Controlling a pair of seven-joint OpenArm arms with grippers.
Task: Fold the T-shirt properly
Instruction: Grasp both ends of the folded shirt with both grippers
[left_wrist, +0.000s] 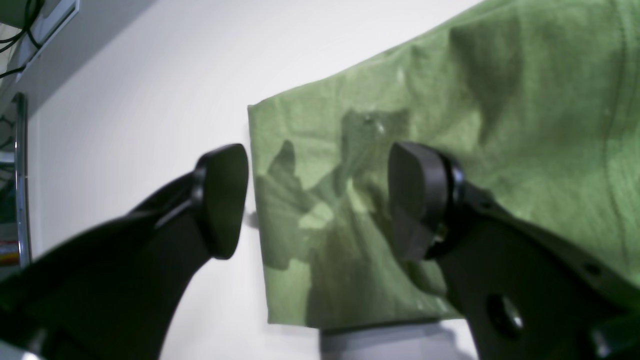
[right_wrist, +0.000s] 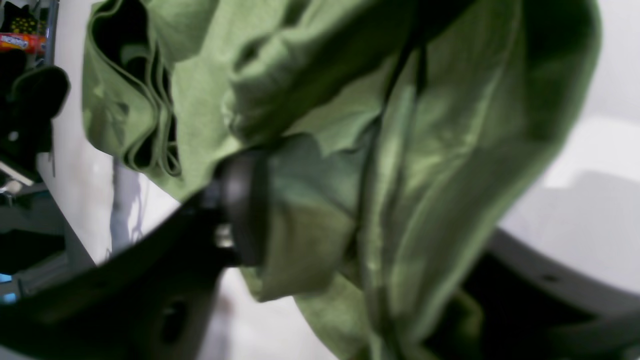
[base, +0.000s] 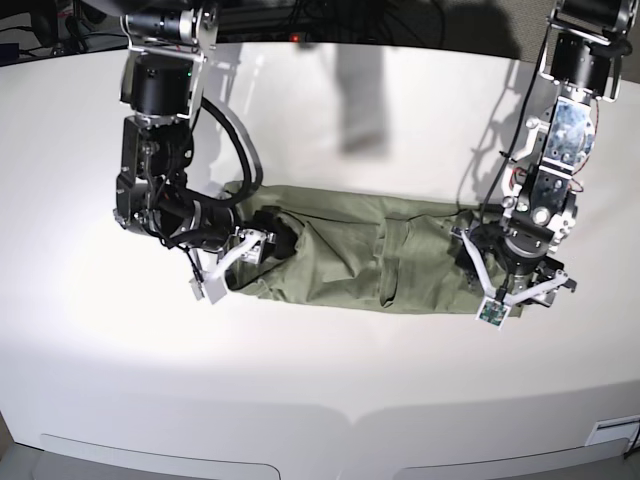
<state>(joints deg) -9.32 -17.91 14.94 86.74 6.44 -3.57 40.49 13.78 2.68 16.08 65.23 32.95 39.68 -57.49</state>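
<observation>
the soft, wrinkled sage-green cotton t-shirt (base: 370, 260) lies as a long folded band across the smooth white bench (base: 320, 370). left gripper (left_wrist: 320, 200): black jaws spread, straddling its corner. right gripper (right_wrist: 320, 225): bunched cloth between its jaws, one buried.

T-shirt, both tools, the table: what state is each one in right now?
T-shirt: folded into a long wrinkled band lying on the table, one end bunched up and raised.
Left tool: open, over the shirt's flat end, holding nothing.
Right tool: cloth lies bunched between its fingers; whether it has closed on it cannot be told.
Table: white, with the shirt lying on it.
</observation>
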